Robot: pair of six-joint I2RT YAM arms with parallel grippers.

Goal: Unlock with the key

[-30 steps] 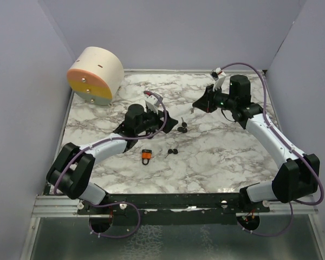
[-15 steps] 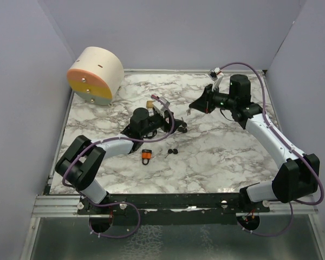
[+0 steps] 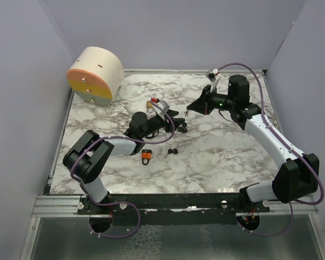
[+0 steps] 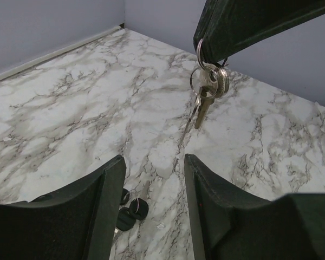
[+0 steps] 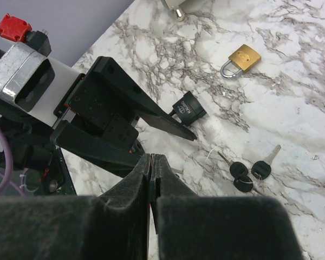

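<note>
**Marble counter, silver keys dangling from R tool**

Marble counter (image 3: 222, 157) under both arms. R tool (image 5: 151, 160) is pinched tight, pads flat together in its own cam. L wrist cam shows what it's got: silver keys (image 4: 206, 89) on a ring. The ring is caught at the tool tip and the blades hang down, clear of the counter. That's mid-counter, toward the back.

L tool (image 4: 154, 162) sits low and points at the bunch. Its jaws are apart w/ nothing btwn them, just marble showing through the gap. The silver keys hang above and beyond its tips, not touching.

Black keys (image 4: 131, 208) lie flat on the counter just under L tool's tips. Overhead cam picks up a key pair (image 3: 173, 151), also black-headed, nearer the front.

Orange lock (image 3: 146, 156) lies just left of that pair, close by L forearm. Gold lock (image 5: 241, 58) lies flat on the far side of L tool, well apart from the silver keys. Both locks sit on the counter, apart from either tool.

Back-left corner: cream drum (image 3: 95, 75), its orange-and-yellow face turned front-left.
</note>
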